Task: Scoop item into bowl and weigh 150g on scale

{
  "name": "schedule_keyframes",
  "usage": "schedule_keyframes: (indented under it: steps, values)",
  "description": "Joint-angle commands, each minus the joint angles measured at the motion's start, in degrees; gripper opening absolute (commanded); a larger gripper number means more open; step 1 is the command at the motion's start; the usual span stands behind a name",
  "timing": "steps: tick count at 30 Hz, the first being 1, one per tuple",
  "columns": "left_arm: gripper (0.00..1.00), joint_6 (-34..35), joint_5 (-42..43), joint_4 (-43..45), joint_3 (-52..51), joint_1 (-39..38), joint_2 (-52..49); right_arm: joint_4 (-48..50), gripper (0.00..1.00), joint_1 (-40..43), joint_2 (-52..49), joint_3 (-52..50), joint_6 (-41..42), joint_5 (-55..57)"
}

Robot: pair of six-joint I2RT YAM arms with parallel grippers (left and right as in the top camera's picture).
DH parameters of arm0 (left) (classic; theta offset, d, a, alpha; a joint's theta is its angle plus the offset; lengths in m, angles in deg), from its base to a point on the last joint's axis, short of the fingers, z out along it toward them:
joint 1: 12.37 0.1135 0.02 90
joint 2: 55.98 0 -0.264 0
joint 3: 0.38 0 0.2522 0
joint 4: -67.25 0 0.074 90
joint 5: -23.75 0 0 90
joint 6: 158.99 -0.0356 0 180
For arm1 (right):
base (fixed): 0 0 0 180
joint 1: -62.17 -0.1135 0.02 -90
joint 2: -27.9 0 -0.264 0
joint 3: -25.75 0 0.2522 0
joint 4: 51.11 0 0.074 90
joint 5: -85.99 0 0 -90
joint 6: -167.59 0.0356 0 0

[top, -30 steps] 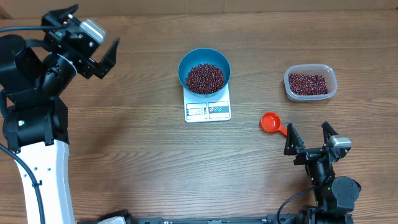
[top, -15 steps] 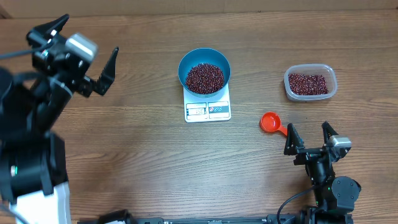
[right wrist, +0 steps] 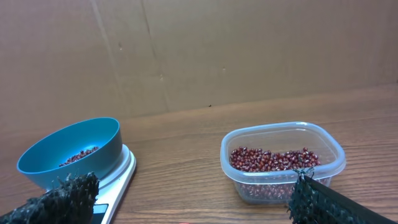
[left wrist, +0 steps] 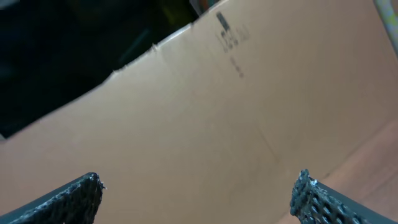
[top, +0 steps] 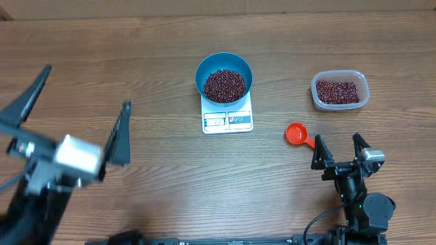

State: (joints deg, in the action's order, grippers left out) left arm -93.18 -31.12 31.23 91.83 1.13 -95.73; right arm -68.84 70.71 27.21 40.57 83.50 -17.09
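The blue bowl [top: 201, 71] stands on the white scale [top: 227, 121] at mid-table and holds a heap of dark red beans [top: 224, 84]. My right gripper [top: 338, 151] is open low at the near right, with the red scoop [top: 296, 133] lying just left of it on the table. In the right wrist view the bowl [right wrist: 102, 152] and scale [right wrist: 123, 169] are far left, ahead of my open right gripper [right wrist: 193, 199]. My left gripper [top: 75, 116] is open, raised high at the left, holding nothing. The left gripper [left wrist: 196, 193] faces mostly cardboard in its wrist view.
A clear plastic tub [top: 315, 82] with more beans sits at the back right; the same tub [right wrist: 280, 127] is close ahead in the right wrist view. A cardboard wall [right wrist: 199, 50] runs along the table's far edge.
My left arm has swung from the back left toward the near left and risen close to the overhead camera, still open. The right arm, scoop, bowl and tub have not moved.
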Motion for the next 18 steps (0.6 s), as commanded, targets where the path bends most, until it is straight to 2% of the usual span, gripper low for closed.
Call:
schedule_keyframes:
  steps: [1,6,11,18]
  values:
    - [1.0,2.62,0.39,0.46,0.39,-0.07,3.65,0.35,1.0,-0.17,0.5,-0.59,-0.39,0.61]
    - [1.0,9.16,0.44,2.21,0.39,-0.07,9.01,0.33,1.0,-0.17,0.5,-0.59,-0.39,0.61]
    - [1.0,9.31,0.28,2.12,0.39,-0.07,13.86,0.33,1.0,-0.17,0.5,-0.59,-0.39,0.61]
    - [1.0,13.05,0.26,2.67,0.39,-0.07,19.58,0.35,1.0,-0.17,0.5,-0.57,-0.39,0.61]
